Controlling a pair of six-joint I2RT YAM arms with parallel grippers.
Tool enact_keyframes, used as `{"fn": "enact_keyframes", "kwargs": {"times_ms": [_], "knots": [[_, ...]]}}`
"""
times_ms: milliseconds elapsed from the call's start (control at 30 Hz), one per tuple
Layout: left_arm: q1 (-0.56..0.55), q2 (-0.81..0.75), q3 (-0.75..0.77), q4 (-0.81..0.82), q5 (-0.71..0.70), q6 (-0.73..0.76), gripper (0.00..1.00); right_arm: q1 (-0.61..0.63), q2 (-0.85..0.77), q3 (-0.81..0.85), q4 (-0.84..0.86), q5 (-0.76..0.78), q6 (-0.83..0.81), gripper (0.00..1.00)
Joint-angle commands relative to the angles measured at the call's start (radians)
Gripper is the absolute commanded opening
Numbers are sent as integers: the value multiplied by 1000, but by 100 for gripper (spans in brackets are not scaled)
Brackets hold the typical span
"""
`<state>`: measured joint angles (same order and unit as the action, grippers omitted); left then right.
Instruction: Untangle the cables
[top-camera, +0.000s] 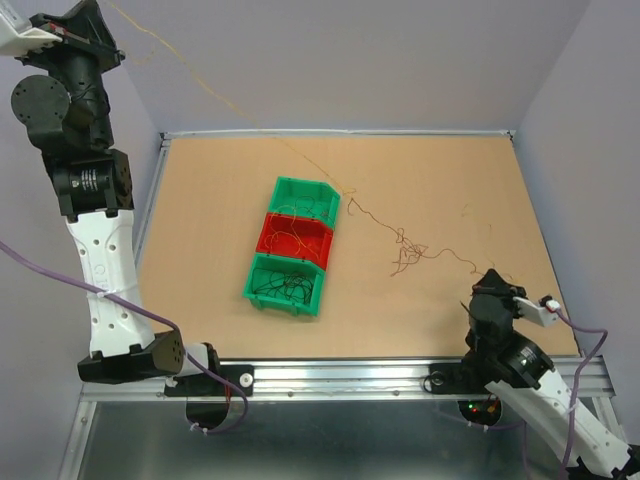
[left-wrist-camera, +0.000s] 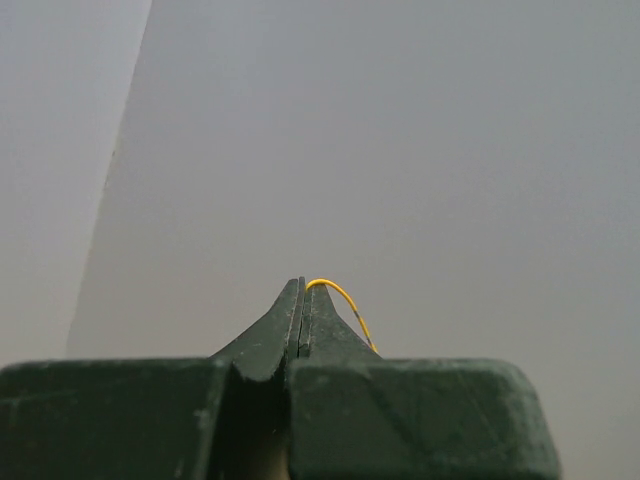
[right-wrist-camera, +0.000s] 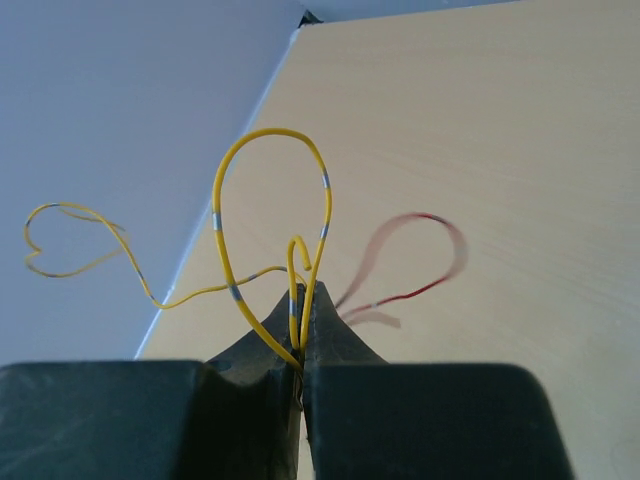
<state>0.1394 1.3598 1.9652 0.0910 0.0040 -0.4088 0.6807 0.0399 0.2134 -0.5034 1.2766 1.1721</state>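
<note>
The cables are thin wires. A small tangle (top-camera: 410, 250) of orange and reddish strands lies on the table right of centre. From it a long yellow strand (top-camera: 230, 105) climbs to the top left corner, where my left arm (top-camera: 75, 90) is raised high. My left gripper (left-wrist-camera: 303, 286) is shut on that yellow wire (left-wrist-camera: 340, 298), against the bare wall. My right gripper (top-camera: 488, 277) is low over the table right of the tangle. It (right-wrist-camera: 305, 296) is shut on looping yellow wire (right-wrist-camera: 270, 135). A blurred red wire (right-wrist-camera: 420, 260) curls just beyond the fingers.
Three small bins stand in a row left of centre: green (top-camera: 318, 190), red (top-camera: 268, 235) and green (top-camera: 252, 285), each with wires in it. A raised rim (top-camera: 340, 131) runs along the table's far edge, and purple walls close in on the sides.
</note>
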Motion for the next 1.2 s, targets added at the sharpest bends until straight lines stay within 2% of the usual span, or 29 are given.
{"fn": "enact_keyframes", "kwargs": {"times_ms": [0, 33, 67, 133, 167, 200, 300, 333, 400, 433, 500, 567, 600, 633, 700, 767, 900, 1000, 1167], "knots": [[3, -63, -96, 209, 66, -103, 0, -6, 6, 96, -230, 113, 232, 1], [3, -65, -127, 263, 142, -119, 0, -3, 23, 103, -193, 101, 187, 1], [-1, -56, -141, 327, 306, -131, 0, -4, 66, 112, -148, 71, 129, 6], [-46, -18, -103, 302, 370, -125, 0, -4, 113, 116, -77, 52, 60, 10], [-64, -11, -91, 311, 411, -125, 0, -4, 162, 122, -32, 41, 11, 22], [-99, -7, -94, 328, 441, -110, 0, -4, 181, 121, 126, -12, -182, 57], [-176, -10, -115, 360, 539, -75, 0, -4, 227, 107, 310, -171, -391, 94], [-213, -25, -121, 358, 544, -20, 0, -4, 229, 93, 398, -201, -472, 98], [-312, -48, -166, 358, 533, 33, 0, -4, 219, 61, 494, -332, -583, 100], [-367, -62, -181, 358, 533, 72, 0, -4, 221, 52, 594, -392, -683, 100], [-412, -71, -190, 352, 518, 93, 0, -4, 230, 43, 661, -565, -747, 99], [-455, -74, -181, 351, 513, 93, 0, -4, 284, 29, 802, -722, -851, 98], [-465, -73, -174, 348, 513, 93, 0, -4, 313, 30, 847, -873, -874, 98], [-475, -67, -158, 348, 510, 88, 0, -4, 403, 44, 935, -960, -925, 97], [-489, -57, -140, 345, 511, 84, 0, -3, 515, 79, 1006, -1137, -963, 99], [-506, -45, -114, 342, 507, 81, 0, -3, 677, 115, 1116, -1220, -1026, 100], [-531, -36, -89, 340, 495, 73, 0, -3, 881, 237, 1249, -1402, -1106, 100], [-552, -30, -78, 337, 493, 74, 0, -4, 987, 318, 1304, -1503, -1121, 100], [-590, -16, -48, 314, 481, 105, 0, -3, 1071, 412, 1359, -1597, -1112, 99]]}}
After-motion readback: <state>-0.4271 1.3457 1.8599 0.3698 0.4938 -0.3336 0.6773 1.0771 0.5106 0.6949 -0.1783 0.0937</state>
